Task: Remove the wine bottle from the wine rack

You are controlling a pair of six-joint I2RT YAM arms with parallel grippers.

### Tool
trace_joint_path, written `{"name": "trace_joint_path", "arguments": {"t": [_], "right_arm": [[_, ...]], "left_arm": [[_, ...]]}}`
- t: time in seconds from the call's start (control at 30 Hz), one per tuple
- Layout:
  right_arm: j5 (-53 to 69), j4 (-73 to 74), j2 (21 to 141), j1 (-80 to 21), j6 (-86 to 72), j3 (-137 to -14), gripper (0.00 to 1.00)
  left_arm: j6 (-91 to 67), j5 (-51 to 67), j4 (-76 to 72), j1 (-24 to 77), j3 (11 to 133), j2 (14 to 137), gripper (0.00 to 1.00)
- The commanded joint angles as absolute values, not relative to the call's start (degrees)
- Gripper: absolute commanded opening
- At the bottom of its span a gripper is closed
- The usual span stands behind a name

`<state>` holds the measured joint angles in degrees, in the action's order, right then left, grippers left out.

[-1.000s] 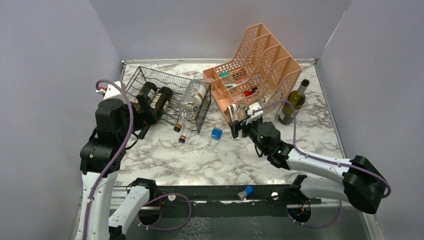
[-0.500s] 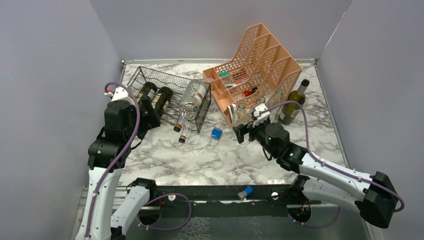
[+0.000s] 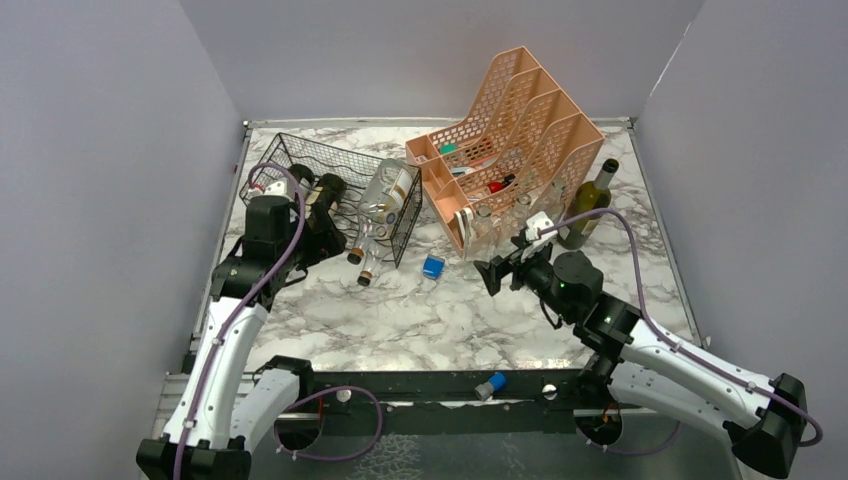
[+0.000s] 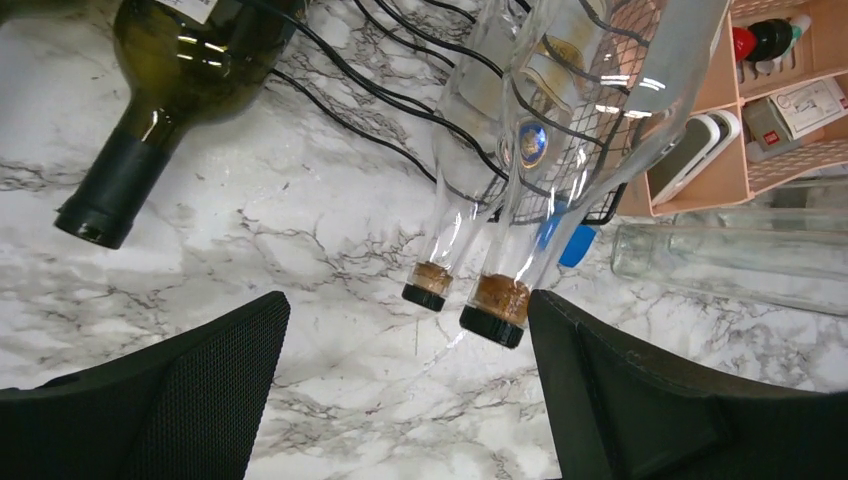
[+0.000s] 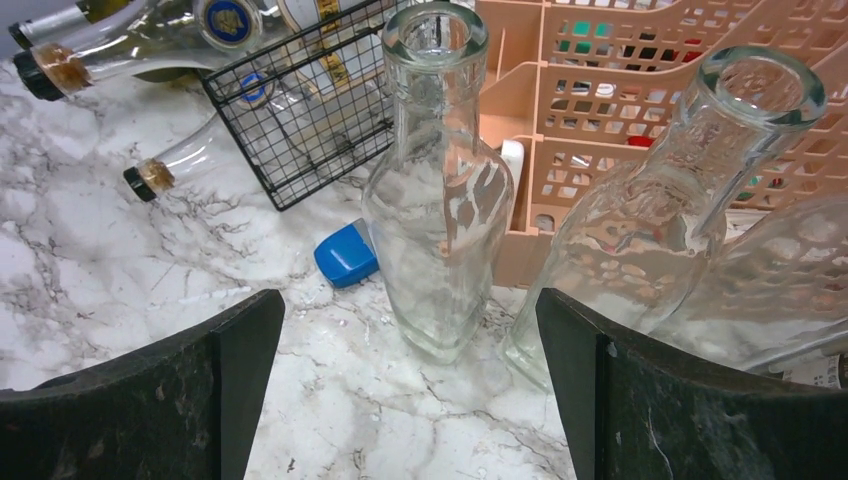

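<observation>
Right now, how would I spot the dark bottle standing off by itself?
Find the peach organizer at the back of the marble table. Just right of it, near the side wall, stands a dark green bottle. The dark bottles in the wire rack lie down and the other upright bottles are clear; this one is dark and upright.

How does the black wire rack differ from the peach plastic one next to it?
The wine rack is black wire mesh, low and wide; the peach organizer is perforated plastic with taller slanted dividers. The rack holds bottles lying down; the organizer holds small items. Both stand on the marble table.
</observation>
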<state>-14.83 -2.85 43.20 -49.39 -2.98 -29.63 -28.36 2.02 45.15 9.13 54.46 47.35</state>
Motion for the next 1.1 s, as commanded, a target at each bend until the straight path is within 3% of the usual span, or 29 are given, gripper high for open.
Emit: {"name": "trace_joint_path", "arguments": {"t": [0.0,0.07,0.37,0.53,1.07], "right_arm": [[-12.68,-0.22,40.24,-49.13,-2.74,-30.90,1.00],[-12.70,0.39,39.06,-49.13,-2.85,-31.23,1.00],[-12.52,3.30,34.74,-49.14,-2.99,-31.12,1.00],[-13.08,4.55,33.29,-49.13,-3.35,-31.21,1.00],[-13.73,6.34,30.57,-49.11,-3.51,-32.25,1.00]], "left_arm": [[-31.52,3.50,38.44,9.27,53.06,49.60,0.94],[-32.57,2.22,36.96,8.61,52.49,51.43,0.91],[-44.42,25.17,16.68,-2.35,44.45,60.54,0.65],[-54.20,29.53,3.56,-4.72,38.48,62.73,0.54],[-62.09,33.09,-12.49,-4.70,34.55,72.63,0.55]]}}
